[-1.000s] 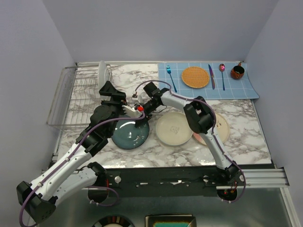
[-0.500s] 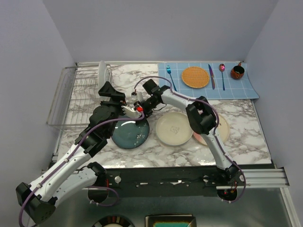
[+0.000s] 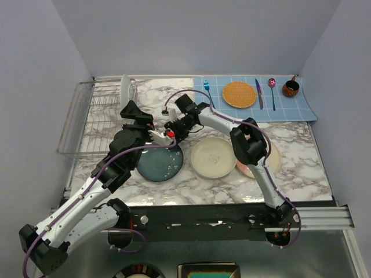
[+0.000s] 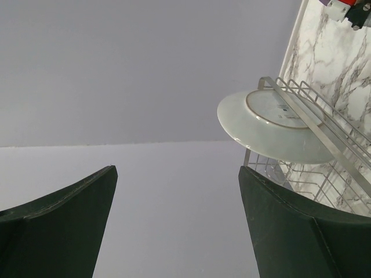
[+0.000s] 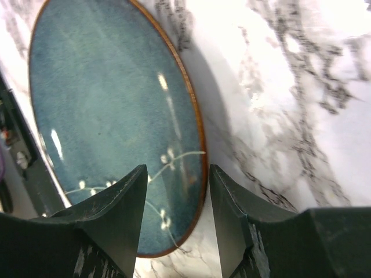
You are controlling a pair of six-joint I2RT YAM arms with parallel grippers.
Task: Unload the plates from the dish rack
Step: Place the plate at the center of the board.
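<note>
Standing in the dish rack (image 3: pixel 95 110): one pale plate (image 4: pixel 278 124), upright on edge in the slots at the rack's far right corner; no other plate shows in the rack.
Left gripper (image 4: pixel 175 174): just right of the rack, aimed at the pale plate, fingers wide apart, nothing between them, not touching the plate.
Teal plate (image 3: pixel 159 164): flat on the marble table (image 3: pixel 301 168), just off the rack's near right corner; floral sprig and red-brown rim show in the right wrist view.
Right gripper (image 5: pixel 177 174): above the teal plate's rim on the side away from the rack, fingers apart with a narrow gap, holding nothing.
Cream plate (image 3: pixel 213 157): flat on the table, right of the teal plate, well apart from the rack.
Pink-and-cream plate (image 3: pixel 273 156): farthest from the rack, partly hidden behind the right arm.
Stage, as judged: three plates out, one to go.
Step in hand, as judged: right gripper moving at the teal plate's rim.
Handling note: straddle the plate's top rim squarely, close on the rim and not on the wire, then lift straight up clear of the slots before swinging away from the rack.
Caution: the two wrists sit close together beside the rack; best that the right arm draws off first.
</note>
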